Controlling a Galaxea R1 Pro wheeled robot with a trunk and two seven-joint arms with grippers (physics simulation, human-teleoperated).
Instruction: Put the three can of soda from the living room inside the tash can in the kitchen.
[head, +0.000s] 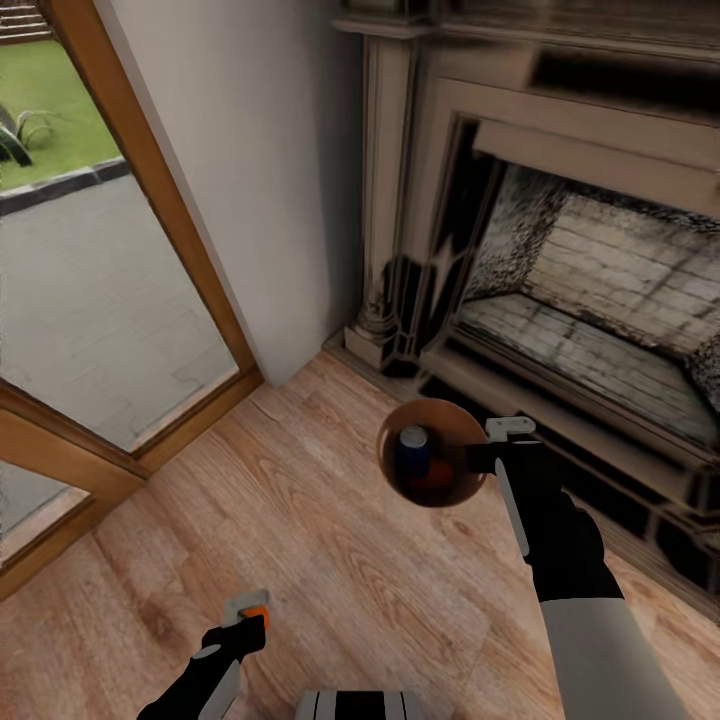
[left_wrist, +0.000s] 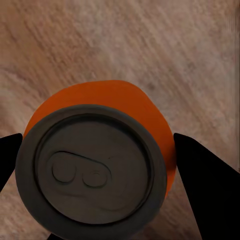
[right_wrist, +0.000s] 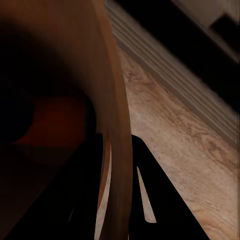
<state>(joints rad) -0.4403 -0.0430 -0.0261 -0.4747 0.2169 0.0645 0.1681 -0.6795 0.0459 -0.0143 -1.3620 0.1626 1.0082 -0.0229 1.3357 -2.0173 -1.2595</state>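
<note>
Light wood floor fills the lower frame, with a brick fireplace at upper right and a glass door at upper left.

The right gripper holds the brown bin just right of center, its fingers pinching the bin's rim, one inside and one outside. A dark blue can and something orange beside it already sit in the bin.

At lower left, the left gripper holds the last orange can, fingers pressed against its sides.

The step in hand looks like dropping this third can in. Next, the left arm must lift the can over the bin's mouth and release it.

Nothing lies between can and bin, but the fireplace hearth stands close behind the bin, and the thin rim grip could let it tilt.
</note>
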